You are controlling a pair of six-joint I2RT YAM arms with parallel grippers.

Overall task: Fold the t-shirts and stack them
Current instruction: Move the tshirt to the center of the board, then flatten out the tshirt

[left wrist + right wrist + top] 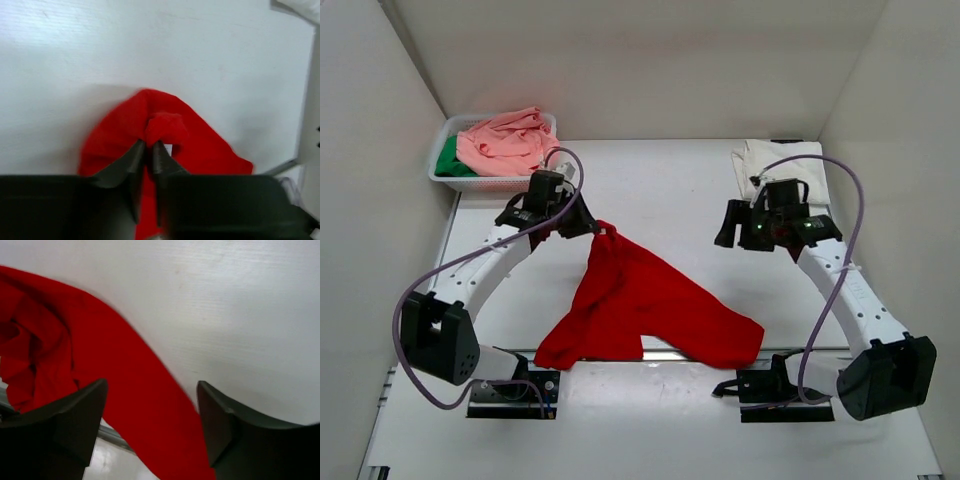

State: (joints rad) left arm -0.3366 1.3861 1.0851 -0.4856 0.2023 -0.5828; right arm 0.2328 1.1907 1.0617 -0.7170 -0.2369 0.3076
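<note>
L pincer (151, 146) pinches red t-shirt (640, 300) corner, counter (670, 190) centre; R pincer (151, 385) released, empty. Step: prob. spreading. Next: flatten cloth, then fold.

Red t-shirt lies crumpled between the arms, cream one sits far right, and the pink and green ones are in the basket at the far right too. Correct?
No. The top external view shows the basket, holding the pink t-shirt and green t-shirt, at the far left corner. The red t-shirt and cream t-shirt are as stated.
</note>
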